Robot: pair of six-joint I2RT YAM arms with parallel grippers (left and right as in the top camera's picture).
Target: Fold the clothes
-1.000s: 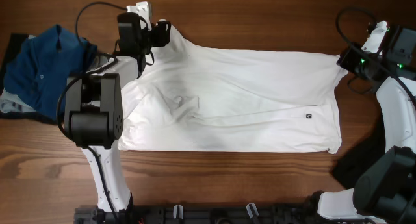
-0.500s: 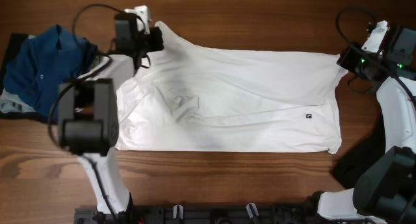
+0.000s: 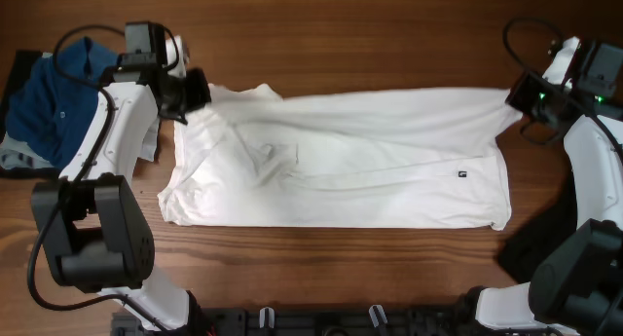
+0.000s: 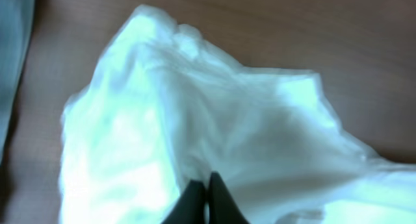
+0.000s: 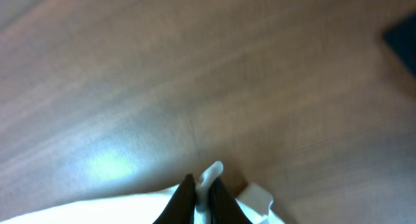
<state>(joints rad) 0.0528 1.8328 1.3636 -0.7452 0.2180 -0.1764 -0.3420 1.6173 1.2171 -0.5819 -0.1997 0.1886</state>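
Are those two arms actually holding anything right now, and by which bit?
Yes, both grip the white shirt. The left tool pinches its far left corner; the right tool pinches its far right corner.

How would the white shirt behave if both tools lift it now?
Likely floppy: the white shirt lies in soft wrinkles and bunches at the left tool. Probably light, since a thin pinch there and at the right tool holds it. The unheld middle would likely sag.
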